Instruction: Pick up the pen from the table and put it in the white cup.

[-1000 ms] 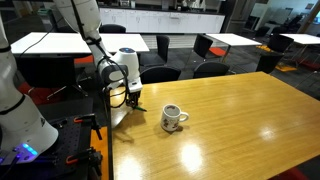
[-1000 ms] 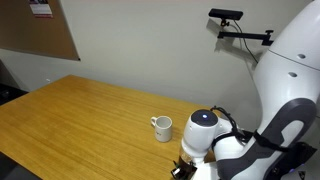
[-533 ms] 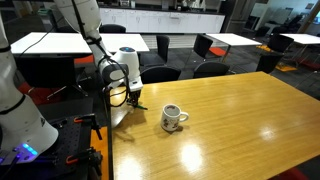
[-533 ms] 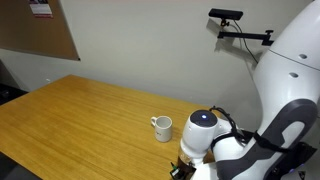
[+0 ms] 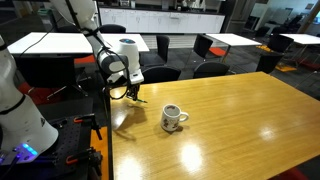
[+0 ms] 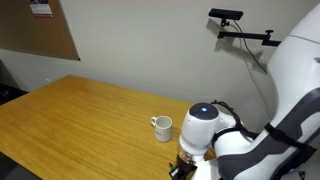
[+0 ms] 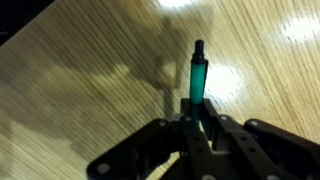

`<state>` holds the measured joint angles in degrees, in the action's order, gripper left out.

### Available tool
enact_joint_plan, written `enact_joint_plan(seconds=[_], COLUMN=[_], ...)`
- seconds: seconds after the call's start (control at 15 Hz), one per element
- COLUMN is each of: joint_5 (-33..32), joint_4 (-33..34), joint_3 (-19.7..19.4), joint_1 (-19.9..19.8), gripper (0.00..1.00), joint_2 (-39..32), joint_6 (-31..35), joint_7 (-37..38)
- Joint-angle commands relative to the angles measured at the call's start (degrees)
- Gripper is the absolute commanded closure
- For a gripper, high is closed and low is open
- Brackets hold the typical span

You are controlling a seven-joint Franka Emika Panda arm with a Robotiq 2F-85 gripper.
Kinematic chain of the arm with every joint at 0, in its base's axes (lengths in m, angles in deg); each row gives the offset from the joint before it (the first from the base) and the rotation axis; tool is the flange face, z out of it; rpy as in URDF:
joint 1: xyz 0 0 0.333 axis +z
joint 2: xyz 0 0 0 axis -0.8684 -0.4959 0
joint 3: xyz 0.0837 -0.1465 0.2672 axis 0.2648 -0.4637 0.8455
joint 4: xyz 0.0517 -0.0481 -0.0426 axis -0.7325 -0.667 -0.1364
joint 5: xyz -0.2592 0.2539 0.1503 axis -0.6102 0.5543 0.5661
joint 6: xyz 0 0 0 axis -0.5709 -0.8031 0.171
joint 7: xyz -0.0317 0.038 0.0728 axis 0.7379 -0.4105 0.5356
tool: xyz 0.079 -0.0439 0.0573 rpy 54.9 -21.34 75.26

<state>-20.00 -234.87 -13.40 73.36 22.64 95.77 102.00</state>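
**Slim green pen (image 7: 197, 75) in the grip**

The black fingers (image 7: 213, 122) are clamped narrow on the pen's lower end, holding it above the glossy honey-brown wooden tabletop (image 7: 70, 70). In an exterior view, the small white ceramic mug (image 5: 172, 117) stands upright on the tabletop nearby, apart from them.

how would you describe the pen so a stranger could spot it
Find the big wooden table, then the gripper hanging over its edge near the white cup. The pen is the slim green stick clamped in that gripper, the only green thing there.
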Motion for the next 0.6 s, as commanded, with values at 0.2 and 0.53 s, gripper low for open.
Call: enact_joint_plan(seconds=[0.2,0.53], joint_5=[-12.2,-22.8], joint_4=[1.3,5.2], joint_3=[-1.5,1.3], joint_1=[-2.1,-5.1], gripper=[0.97,0.97], joint_2=[9.7,12.4], joint_6=[-12.8,-21.3], joint_7=[4.6,11.5])
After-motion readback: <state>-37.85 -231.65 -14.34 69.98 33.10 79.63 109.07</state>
